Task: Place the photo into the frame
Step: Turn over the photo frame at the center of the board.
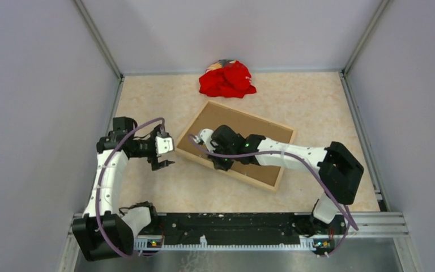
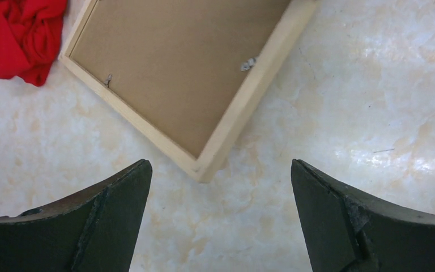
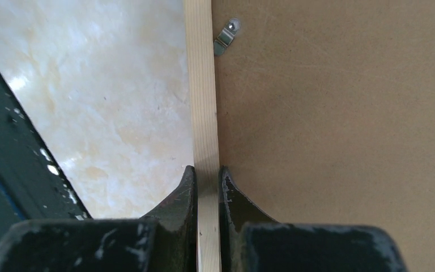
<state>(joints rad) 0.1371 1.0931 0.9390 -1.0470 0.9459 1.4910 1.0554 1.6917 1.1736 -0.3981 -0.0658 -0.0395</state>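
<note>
right arm pose: reaches in from the right side, forearm stretched left across the brown board, wrist bent down so the right gripper (image 1: 221, 165) (image 3: 207, 170) comes onto the frame's near long rail from above

right gripper grip: pinched right down on the thin light-wood rectangular picture frame (image 1: 250, 115) (image 2: 260, 73) (image 3: 201, 85), 1 finger on the outer side of the rail and 1 on the board side, both touching wood

left arm pose: elbow out by the left wall, forearm turned back to the right, left gripper (image 1: 171, 150) (image 2: 221, 164) hovering over bare table just beside the frame's left corner, not touching it

left gripper grip: jaws spread wide, holding nothing

frame position: tilted, near long rail lifted off the beige marble-look table (image 1: 317, 102), back side up, mid-table

what's in the frame: plain brown backing board (image 1: 243, 126) (image 2: 187, 68) (image 3: 345, 113) sits inside the rails; small metal clips (image 3: 225, 37) (image 2: 248, 64) at the inner edge. Can't tell if anything's under the board

long axis: runs left to right in the top view, right end swung a bit nearer the arms

other stuff: crumpled red cloth (image 1: 226, 79) (image 2: 17, 34) near the far wall, just beyond the frame
</note>
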